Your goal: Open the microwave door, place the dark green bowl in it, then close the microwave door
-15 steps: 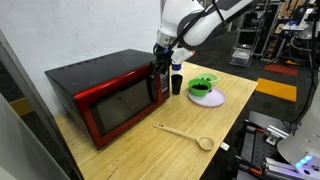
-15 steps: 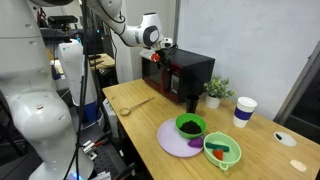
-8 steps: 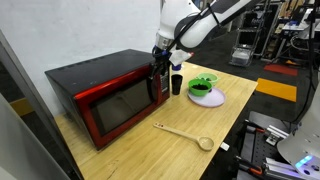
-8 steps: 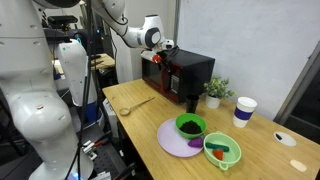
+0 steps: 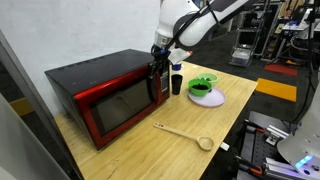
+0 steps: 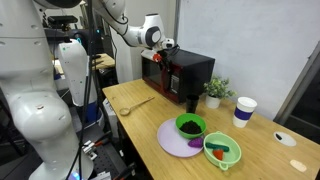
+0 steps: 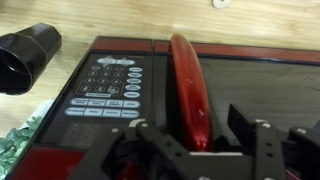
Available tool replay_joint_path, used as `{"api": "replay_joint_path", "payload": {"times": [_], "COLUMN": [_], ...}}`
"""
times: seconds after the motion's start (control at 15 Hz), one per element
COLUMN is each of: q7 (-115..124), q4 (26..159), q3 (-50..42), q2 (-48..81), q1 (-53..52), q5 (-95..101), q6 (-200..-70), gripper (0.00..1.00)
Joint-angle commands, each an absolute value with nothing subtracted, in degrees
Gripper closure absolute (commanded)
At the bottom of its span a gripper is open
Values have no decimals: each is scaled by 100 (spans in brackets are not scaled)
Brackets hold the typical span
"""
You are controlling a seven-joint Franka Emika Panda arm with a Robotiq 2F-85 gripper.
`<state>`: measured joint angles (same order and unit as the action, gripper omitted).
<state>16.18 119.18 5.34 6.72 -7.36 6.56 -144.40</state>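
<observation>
- The dark green bowl (image 6: 190, 126) sits on a lavender plate (image 6: 170, 143), well apart from the microwave (image 6: 195, 68).
- Farther back, the microwave door (image 5: 120, 108) is shut.
- The gripper (image 7: 200, 130) straddles its red handle (image 7: 186, 80), jaws apart, not clamped.

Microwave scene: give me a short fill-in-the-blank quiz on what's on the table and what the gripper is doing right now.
1. The gripper straddles the red ____ of the microwave door.
2. That door is ____.
3. The dark green bowl sits on a lavender ____.
4. A wooden ____ lies on the table.
Missing words: handle, closed, plate, spoon.
</observation>
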Motion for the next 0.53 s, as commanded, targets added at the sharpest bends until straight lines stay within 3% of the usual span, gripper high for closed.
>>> {"api": "replay_joint_path", "payload": {"times": [0.0,0.4,0.47], "q7": [1690,1666,1641], "q4": [11778,12009,12085], "q3": [510,517,526], "q2": [741,455,367], "q1": [-786,-778,-773], "q5": [729,600,525], "q6": [-14266,-14248,-14241], "gripper": [55,96,95]}}
